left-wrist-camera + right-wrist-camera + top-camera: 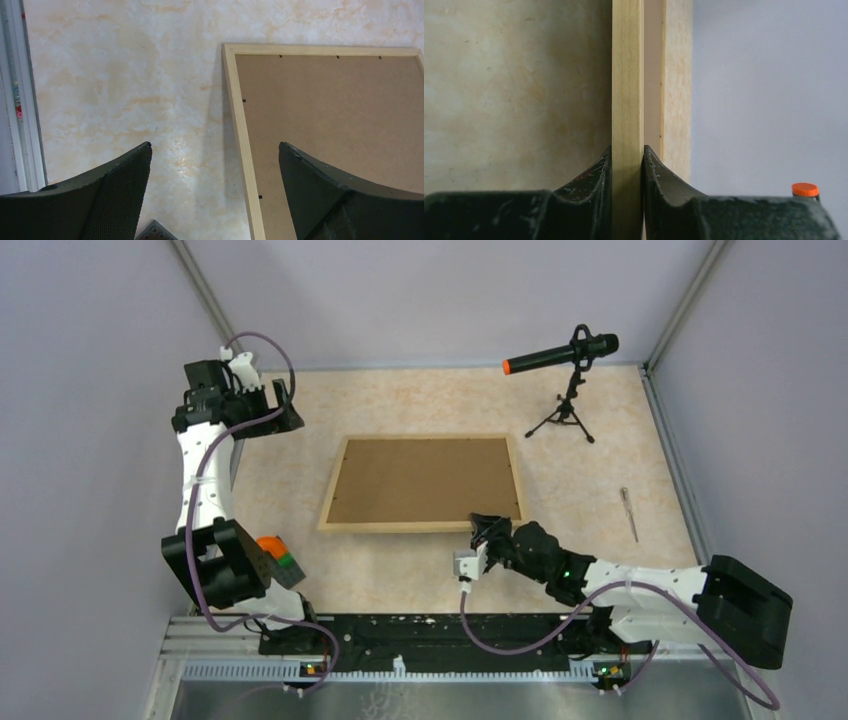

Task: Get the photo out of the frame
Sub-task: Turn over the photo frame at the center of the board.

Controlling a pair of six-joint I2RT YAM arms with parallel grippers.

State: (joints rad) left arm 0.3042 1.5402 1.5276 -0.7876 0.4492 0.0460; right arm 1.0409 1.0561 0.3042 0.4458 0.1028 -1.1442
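Microphone, perhaps screwdriver, beyond frame

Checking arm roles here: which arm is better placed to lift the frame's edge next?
Right. The right gripper is shut on the near rail of the frame. The left gripper hangs open above the table by the frame's far-left corner, touching nothing.
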